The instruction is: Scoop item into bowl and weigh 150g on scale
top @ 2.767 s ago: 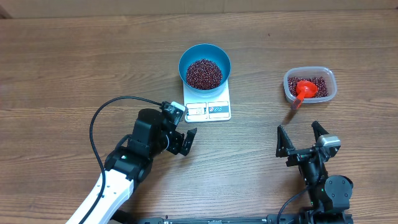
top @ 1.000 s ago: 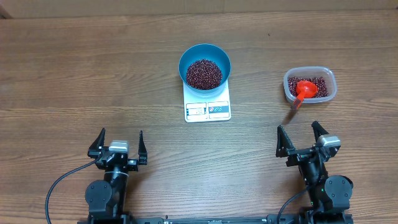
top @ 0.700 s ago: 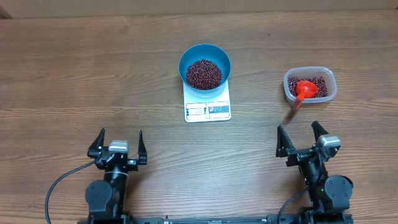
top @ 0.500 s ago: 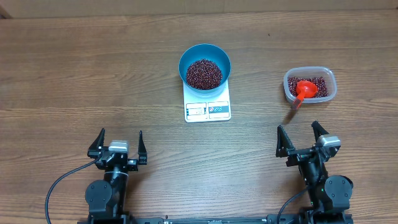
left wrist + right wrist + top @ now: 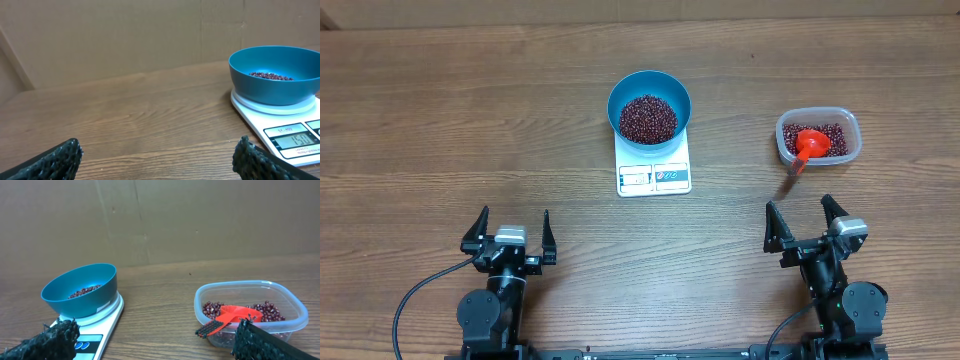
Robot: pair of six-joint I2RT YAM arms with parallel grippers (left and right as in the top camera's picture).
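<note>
- Brown wood-grain table (image 5: 440,100), matte; plain cardboard wall (image 5: 125,35) behind it.
- Round deep blue plastic bowl (image 5: 616,100) sits on the flat white rectangular scale (image 5: 655,178), holding a heap of small dark red-brown beans (image 5: 648,118).
- Scale display is small; the digits seem to read 150.
- Clear rounded-rectangular plastic tub (image 5: 850,125), well right of the scale, holds more beans and a red plastic scoop (image 5: 810,143), its dark handle end poking over the rim.
- Left gripper (image 5: 514,215) and right gripper (image 5: 799,205) are both released, jaws spread wide, empty, near the table's front edge.
- Finger pads are cut off in the wrist views.
</note>
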